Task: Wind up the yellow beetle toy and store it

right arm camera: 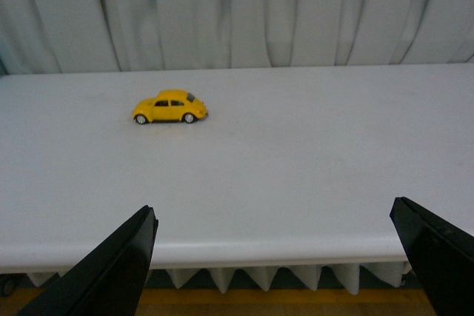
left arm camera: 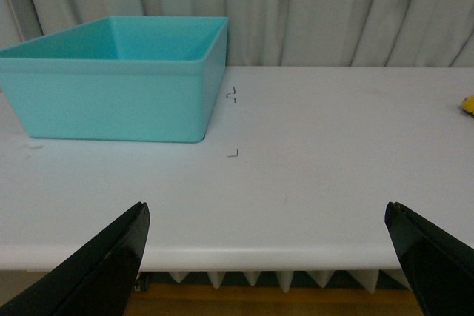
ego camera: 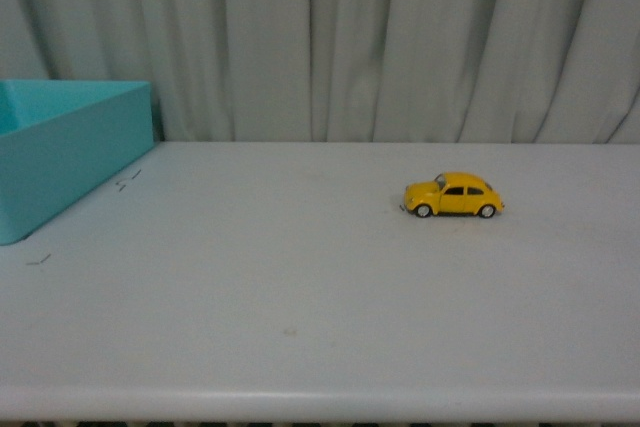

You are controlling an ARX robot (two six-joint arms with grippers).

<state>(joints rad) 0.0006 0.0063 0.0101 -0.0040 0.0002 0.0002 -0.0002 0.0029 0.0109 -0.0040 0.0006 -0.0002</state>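
Here, front view: you are looking across a white table, with neither arm showing.
Front view, toy: the yellow beetle toy is sitting on its wheels right of centre, side-on, well apart from the bin.
Front view, bin: a teal bin is standing at the far left, before a pale curtain.
Left wrist view, gripper: your left gripper is hovering off the table's near edge, its dark fingers spreading wide with nothing between them.
Left wrist view, toy: only a yellow sliver is peeking in at the frame's edge, while the bin is standing much nearer.
Right wrist view, gripper: your right gripper is likewise holding its fingers wide apart and empty, off the near edge.
Right wrist view, toy: the toy is resting on the table beyond the gripper, untouched.
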